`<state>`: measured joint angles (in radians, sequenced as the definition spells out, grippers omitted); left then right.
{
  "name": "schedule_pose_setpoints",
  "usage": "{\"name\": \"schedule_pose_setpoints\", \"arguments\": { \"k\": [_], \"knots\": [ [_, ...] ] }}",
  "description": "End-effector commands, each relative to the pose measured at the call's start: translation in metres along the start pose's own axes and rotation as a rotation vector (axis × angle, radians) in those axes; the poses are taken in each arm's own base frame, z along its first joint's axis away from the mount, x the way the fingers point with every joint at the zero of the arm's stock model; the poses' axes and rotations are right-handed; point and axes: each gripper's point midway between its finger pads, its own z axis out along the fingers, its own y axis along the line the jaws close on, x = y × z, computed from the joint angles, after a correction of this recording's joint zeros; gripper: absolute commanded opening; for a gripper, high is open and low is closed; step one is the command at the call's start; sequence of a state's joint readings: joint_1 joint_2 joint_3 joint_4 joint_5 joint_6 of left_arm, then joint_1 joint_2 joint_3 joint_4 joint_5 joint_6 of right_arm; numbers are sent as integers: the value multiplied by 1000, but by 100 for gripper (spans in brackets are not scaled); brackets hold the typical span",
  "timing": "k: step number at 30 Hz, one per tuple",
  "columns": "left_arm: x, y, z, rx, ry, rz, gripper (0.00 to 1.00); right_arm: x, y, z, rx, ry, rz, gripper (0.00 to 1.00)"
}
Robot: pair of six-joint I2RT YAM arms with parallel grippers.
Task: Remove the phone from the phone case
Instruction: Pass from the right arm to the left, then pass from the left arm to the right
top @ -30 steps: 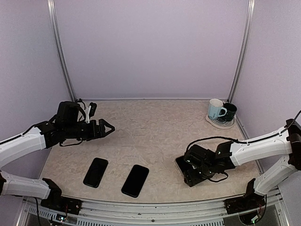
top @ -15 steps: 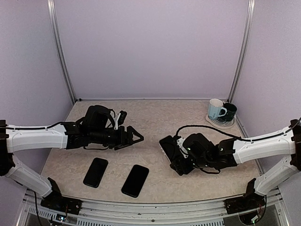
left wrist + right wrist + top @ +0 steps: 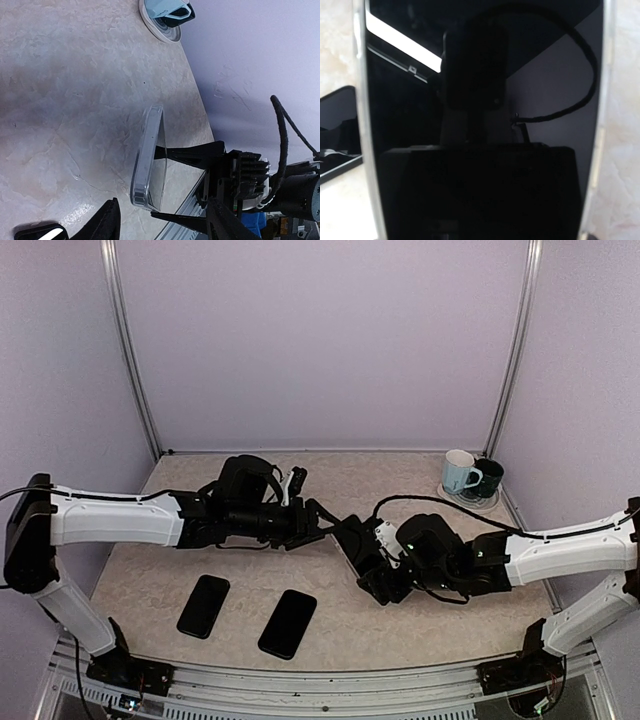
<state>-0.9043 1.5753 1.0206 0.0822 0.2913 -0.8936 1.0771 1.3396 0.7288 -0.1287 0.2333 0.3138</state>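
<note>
one risk stood: the left gripper point(image 3: 324, 522), part open and empty, could have pinched the cased phone point(image 3: 148, 155) ahead of its fingers point(image 3: 107, 223) off-centre, twisting it out of the clamped right gripper point(image 3: 370, 560).

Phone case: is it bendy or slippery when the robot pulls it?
Probably slightly bendy: the phone case looks like thin clear plastic. Its shiny rim may be slippery. Held across its sides by the right gripper, it could twist.

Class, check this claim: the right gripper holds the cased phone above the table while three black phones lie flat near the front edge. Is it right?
No: two black phones lie there, not three, as the top external view shows. The right gripper does hold the cased phone above the table.
</note>
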Motion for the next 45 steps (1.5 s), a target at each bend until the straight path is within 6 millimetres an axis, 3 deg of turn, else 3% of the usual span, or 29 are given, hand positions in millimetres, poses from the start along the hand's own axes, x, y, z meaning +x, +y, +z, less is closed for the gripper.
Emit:
{"name": "schedule_pose_setpoints", "arguments": {
  "k": [1, 13, 17, 18, 20, 21, 22, 28, 32, 37, 45],
  "knots": [
    [-6, -13, 9, 16, -14, 9, 56, -52, 8, -19, -43, -161, 10, 38],
    [-10, -7, 20, -22, -37, -7, 27, -64, 14, -29, -82, -205, -3, 38],
    [-11, -10, 21, -12, -46, -10, 5, -65, 13, -30, -79, -211, -4, 40],
    [-11, -11, 21, -9, -48, -11, 0, -64, 11, -30, -71, -210, 1, 46],
    [-13, -14, 18, -3, -62, -11, 0, -64, 5, -30, -54, -203, 31, 71],
    [-15, -16, 15, 3, -75, -12, 0, -65, 1, -31, -54, -203, 50, 91],
    [-18, -16, 12, 1, -89, -15, 0, -66, -1, -32, -60, -201, 68, 98],
    [-41, -27, -12, -3, -189, -29, 0, -85, -17, -57, -150, -264, 175, 99],
    [-61, -45, -36, 9, -265, -8, 0, -102, -30, -78, -253, -327, 248, 99],
    [-69, -59, -59, 37, -320, 8, 0, -114, -55, -96, -344, -364, 328, 99],
    [-72, -106, -82, 200, -332, 75, 0, -130, -40, -133, -562, -449, 371, 99]
  ]
}}
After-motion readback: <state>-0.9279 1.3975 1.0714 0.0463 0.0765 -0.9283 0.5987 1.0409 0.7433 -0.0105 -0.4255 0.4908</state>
